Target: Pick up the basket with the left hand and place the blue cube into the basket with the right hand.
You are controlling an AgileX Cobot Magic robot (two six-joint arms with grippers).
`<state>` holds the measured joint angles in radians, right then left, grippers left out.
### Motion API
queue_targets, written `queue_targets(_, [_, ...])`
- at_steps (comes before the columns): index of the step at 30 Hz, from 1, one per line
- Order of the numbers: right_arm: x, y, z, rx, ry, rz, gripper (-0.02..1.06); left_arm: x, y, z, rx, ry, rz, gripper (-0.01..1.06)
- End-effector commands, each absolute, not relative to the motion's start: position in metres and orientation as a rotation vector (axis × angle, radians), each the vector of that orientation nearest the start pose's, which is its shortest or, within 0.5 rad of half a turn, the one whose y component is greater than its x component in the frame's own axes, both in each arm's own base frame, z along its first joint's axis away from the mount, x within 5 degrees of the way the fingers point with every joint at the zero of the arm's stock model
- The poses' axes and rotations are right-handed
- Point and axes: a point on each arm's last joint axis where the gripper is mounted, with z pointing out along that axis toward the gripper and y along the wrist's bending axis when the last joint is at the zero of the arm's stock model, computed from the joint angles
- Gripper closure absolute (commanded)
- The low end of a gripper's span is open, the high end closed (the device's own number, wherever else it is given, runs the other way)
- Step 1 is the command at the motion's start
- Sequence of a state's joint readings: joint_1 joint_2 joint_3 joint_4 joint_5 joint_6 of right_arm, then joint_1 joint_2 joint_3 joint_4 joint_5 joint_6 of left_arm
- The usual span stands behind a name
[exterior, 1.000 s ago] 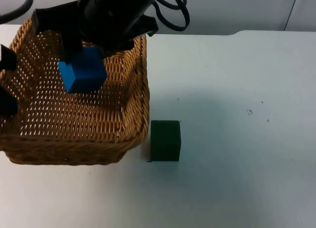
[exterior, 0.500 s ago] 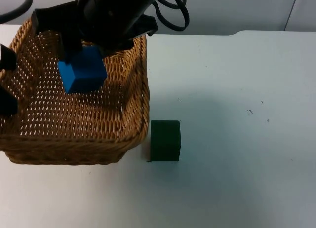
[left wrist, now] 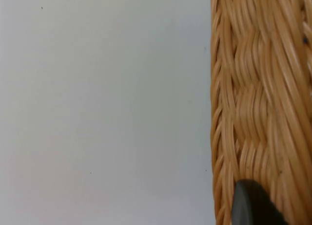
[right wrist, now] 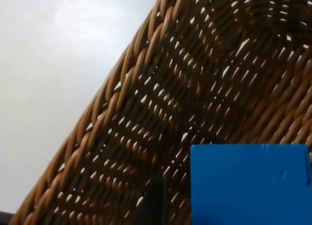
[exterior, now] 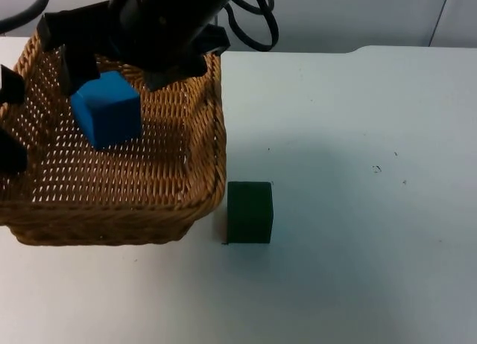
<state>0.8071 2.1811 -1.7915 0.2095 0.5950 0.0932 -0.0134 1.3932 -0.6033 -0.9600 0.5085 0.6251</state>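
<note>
The woven wicker basket [exterior: 197, 173] is at the table's left, and its rim [left wrist: 253, 98] runs close past my left wrist view. My left gripper [exterior: 9, 120] is at the basket's left rim, shut on it, with one black fingertip [left wrist: 251, 205] against the weave. The blue cube [exterior: 106, 108] lies tilted inside the basket [right wrist: 161, 98], in its back half. My right gripper [exterior: 115, 72] hangs over the cube with its fingers spread wider than it. In the right wrist view a strip of weave shows between the dark fingertip [right wrist: 157, 200] and the blue cube [right wrist: 248, 183].
A dark green cube [exterior: 250, 212] stands on the white table [exterior: 358, 173] just right of the basket's front corner. The grey partition wall [exterior: 358, 16] closes off the back.
The right gripper has shifted left and its fingers have spread apart. The blue cube has moved left and now sits tilted in the basket. The basket and green cube stayed put.
</note>
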Motion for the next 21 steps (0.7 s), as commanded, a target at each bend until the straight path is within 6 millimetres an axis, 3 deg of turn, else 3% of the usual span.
queue_targets(1, [0.335,0.369,0.216,-0.750,2.410,0.602,0.22,0.237,-0.040,0.196,-0.207,2.550,-0.659,1.05])
queue_targets(11, [0.332,0.359,0.256,-0.819,2.337,0.525,0.22,0.238,-0.040,0.196,-0.213,2.544,-0.651,1.05])
queue_targets(21, [0.315,0.331,0.308,-0.889,2.267,0.398,0.26,0.241,-0.037,0.193,-0.233,2.531,-0.607,1.05])
